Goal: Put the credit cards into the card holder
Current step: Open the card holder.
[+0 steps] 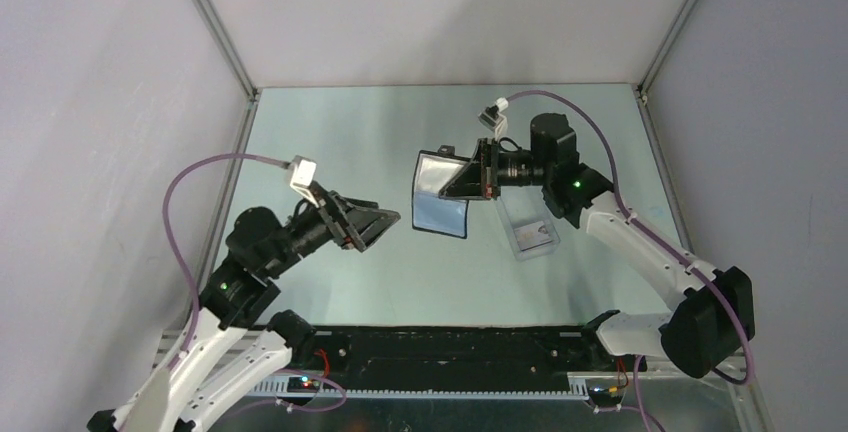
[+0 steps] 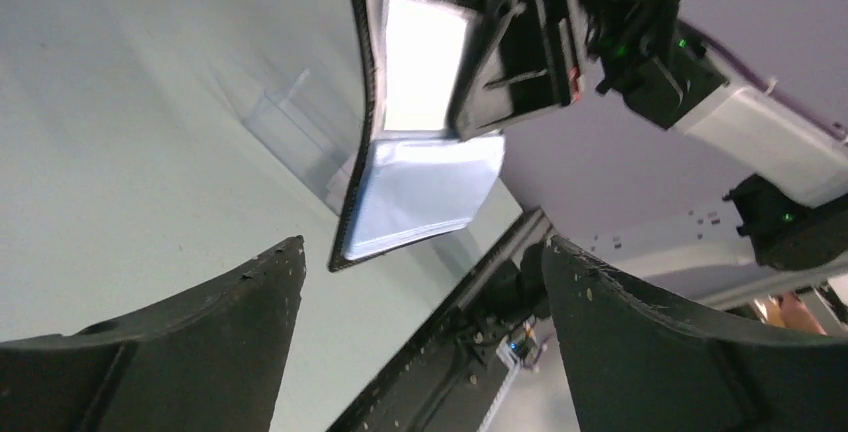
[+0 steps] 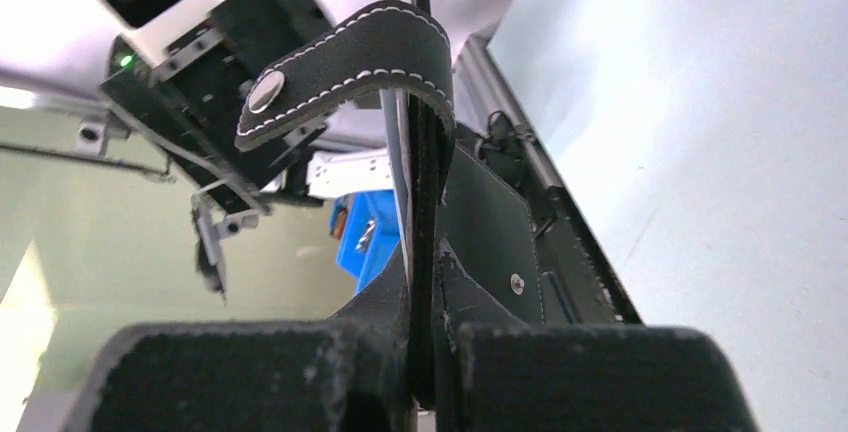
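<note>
The card holder (image 1: pixel 441 214) is a black wallet hanging open above the table, its pale grey-blue pockets facing the left arm. My right gripper (image 1: pixel 450 184) is shut on its upper half. In the right wrist view the jaws (image 3: pixel 425 287) pinch the black leather edge, and the snap tab (image 3: pixel 350 57) curls above. My left gripper (image 1: pixel 384 226) is open and empty, a short way left of the wallet. In the left wrist view the wallet (image 2: pixel 420 187) hangs ahead of the gripper (image 2: pixel 420 282). A pale credit card (image 1: pixel 536 237) seems to lie in the clear box.
A clear plastic box (image 1: pixel 528 233) lies on the table to the right of the wallet, below the right wrist; it also shows in the left wrist view (image 2: pixel 290 122). A black rail (image 1: pixel 450 347) runs along the near table edge. Grey walls enclose the table.
</note>
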### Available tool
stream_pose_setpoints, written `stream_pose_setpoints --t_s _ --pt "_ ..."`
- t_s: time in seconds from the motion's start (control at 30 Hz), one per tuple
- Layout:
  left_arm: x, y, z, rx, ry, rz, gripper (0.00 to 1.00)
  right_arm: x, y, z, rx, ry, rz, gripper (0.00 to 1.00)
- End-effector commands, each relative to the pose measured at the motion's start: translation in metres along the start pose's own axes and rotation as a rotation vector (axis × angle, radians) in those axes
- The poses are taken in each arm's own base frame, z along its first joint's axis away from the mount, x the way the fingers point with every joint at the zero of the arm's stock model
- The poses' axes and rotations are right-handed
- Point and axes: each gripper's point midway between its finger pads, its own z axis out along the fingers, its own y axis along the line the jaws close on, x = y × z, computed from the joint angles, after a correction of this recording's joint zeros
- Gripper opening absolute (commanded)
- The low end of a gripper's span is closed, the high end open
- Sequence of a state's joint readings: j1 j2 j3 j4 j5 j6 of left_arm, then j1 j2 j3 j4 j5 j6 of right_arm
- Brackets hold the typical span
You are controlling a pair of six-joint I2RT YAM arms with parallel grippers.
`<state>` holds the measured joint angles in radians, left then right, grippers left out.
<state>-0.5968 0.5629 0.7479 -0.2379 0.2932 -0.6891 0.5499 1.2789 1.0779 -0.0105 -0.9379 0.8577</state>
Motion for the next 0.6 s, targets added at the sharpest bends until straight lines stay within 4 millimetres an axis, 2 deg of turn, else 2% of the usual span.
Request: stream_pose_setpoints --t_s 0.0,0.1,0.13,0.17,0.23,0.3,0.33,0.37,0.4,0.43,0.47,0.5,0.53,0.57 --pt "-0.014 0.015 -0.006 -0.095 -0.074 0.019 0.93 -0.007 -0.026 -0.008 0.133 -0.097 0.017 0.00" --pt "-0.007 0.024 -0.001 -0.143 -0.017 0.012 0.94 -0.012 -0.047 -0.014 0.201 -0.196 0.055 0.00" --pt "-0.008 0.024 0.000 -0.148 -0.010 0.010 0.94 -0.007 -0.059 -0.015 0.223 -0.206 0.095 0.00" --pt "-0.002 0.028 0.004 -0.161 0.020 0.003 0.94 -0.013 -0.060 -0.019 0.228 -0.249 0.085 0.00" --pt "0.003 0.035 0.012 -0.183 0.059 -0.002 0.94 -0.009 -0.072 -0.024 0.250 -0.289 0.113 0.00" --pt "0.010 0.044 0.021 -0.211 0.107 -0.005 0.95 -0.012 -0.072 -0.034 0.270 -0.333 0.114 0.00" --pt "0.016 0.052 0.029 -0.234 0.143 -0.016 0.95 -0.015 -0.063 -0.041 0.264 -0.361 0.085 0.00" --pt "0.016 0.053 0.033 -0.237 0.159 -0.014 0.95 -0.014 -0.068 -0.049 0.305 -0.382 0.103 0.00" --pt "0.027 0.062 0.043 -0.255 0.215 -0.027 0.95 -0.018 -0.060 -0.060 0.314 -0.428 0.070 0.00" --pt "0.027 0.063 0.050 -0.255 0.234 -0.022 0.95 -0.018 -0.062 -0.069 0.344 -0.449 0.078 0.00" --pt "0.037 0.073 0.061 -0.274 0.289 -0.034 0.95 -0.019 -0.059 -0.084 0.377 -0.499 0.065 0.00" --pt "0.036 0.074 0.068 -0.273 0.304 -0.028 0.95 -0.021 -0.057 -0.092 0.397 -0.524 0.050 0.00" --pt "0.046 0.083 0.078 -0.288 0.358 -0.043 0.94 -0.020 -0.056 -0.107 0.434 -0.569 0.047 0.00" --pt "0.042 0.082 0.087 -0.282 0.366 -0.035 0.93 -0.022 -0.052 -0.115 0.452 -0.595 0.025 0.00"
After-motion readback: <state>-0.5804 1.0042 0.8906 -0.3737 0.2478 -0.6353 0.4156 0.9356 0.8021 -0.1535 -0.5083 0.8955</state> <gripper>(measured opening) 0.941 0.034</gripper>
